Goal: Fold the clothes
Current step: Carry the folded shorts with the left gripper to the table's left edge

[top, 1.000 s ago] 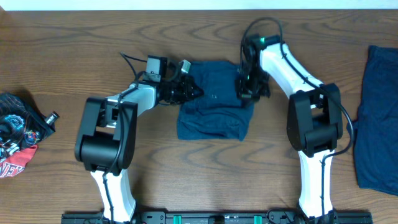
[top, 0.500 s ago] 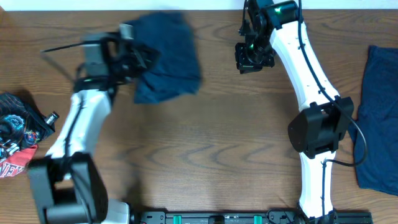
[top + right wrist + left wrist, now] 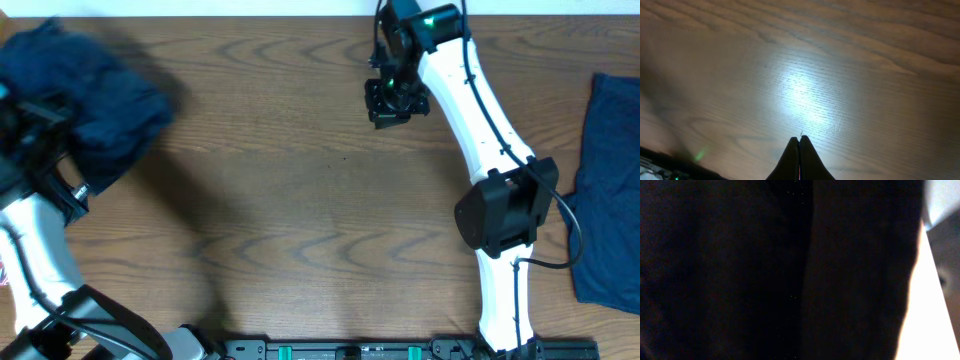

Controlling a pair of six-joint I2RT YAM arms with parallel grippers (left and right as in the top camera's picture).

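At the far left of the table [image 3: 300, 220], near its back corner, one navy garment [image 3: 85, 95] is seen as a blurred, bunched mass at the end of the left arm [image 3: 30, 235]; the left gripper [image 3: 52, 128] is largely buried in the cloth, and its jaws are closed on the fabric, which fills almost the whole left wrist view as dark folds, only a pale strip being left at the right edge; the bundle is held up clear of the wood; toward the back middle of the table the right arm [image 3: 480, 120] is stretched out, and the right gripper [image 3: 799, 144] is held over bare wood with nothing in it; its two fingers are shown pressed together in the right wrist view, below a bright patch of glare on the grain; a second navy garment [image 3: 605, 190] is laid flat at the right edge of the table, well apart from both grippers and partly cut off by the frame.
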